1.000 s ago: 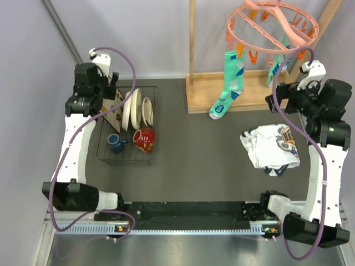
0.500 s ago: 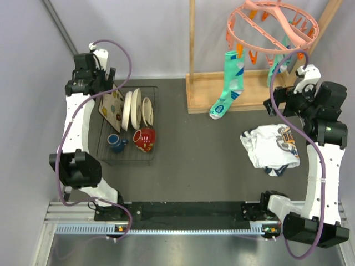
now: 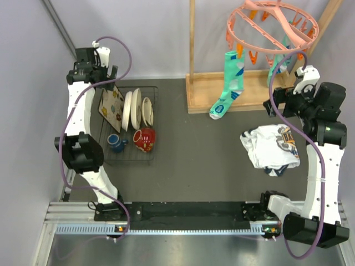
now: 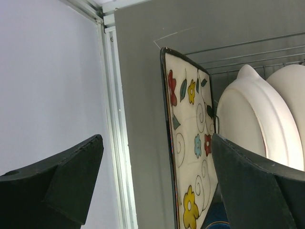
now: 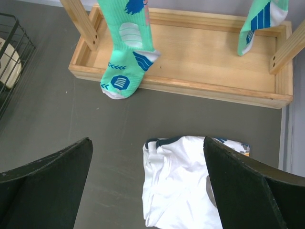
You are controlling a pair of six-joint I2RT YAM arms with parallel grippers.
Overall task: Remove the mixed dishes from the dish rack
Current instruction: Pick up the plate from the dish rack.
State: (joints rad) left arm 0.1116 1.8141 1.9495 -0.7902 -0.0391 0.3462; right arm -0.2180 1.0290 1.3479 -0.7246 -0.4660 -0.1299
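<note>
The black wire dish rack (image 3: 128,159) stands at the left of the table. In it stand the square cream floral plate (image 3: 112,106), large cream dishes (image 3: 132,108) and a small white bowl (image 3: 147,112), with the dark blue mug (image 3: 116,142) and the red patterned mug (image 3: 145,138) in front. I cannot make out the blue-ringed plate. My left gripper (image 3: 105,79) is open above the rack's far left corner. In the left wrist view (image 4: 156,143) its jaws stand either side of the floral plate's (image 4: 190,138) edge without touching it. My right gripper (image 3: 275,103) is open and empty.
A wooden frame (image 3: 233,88) with a pink peg hanger (image 3: 272,25) and hanging green socks (image 3: 230,83) stands at the back. A white shirt (image 3: 272,147) lies crumpled at the right, under my right gripper (image 5: 147,143). The grey wall (image 4: 47,95) runs close to the rack's left.
My left arm has stretched out and lowered its gripper near the rack's far left corner. The right arm shifted only slightly.
</note>
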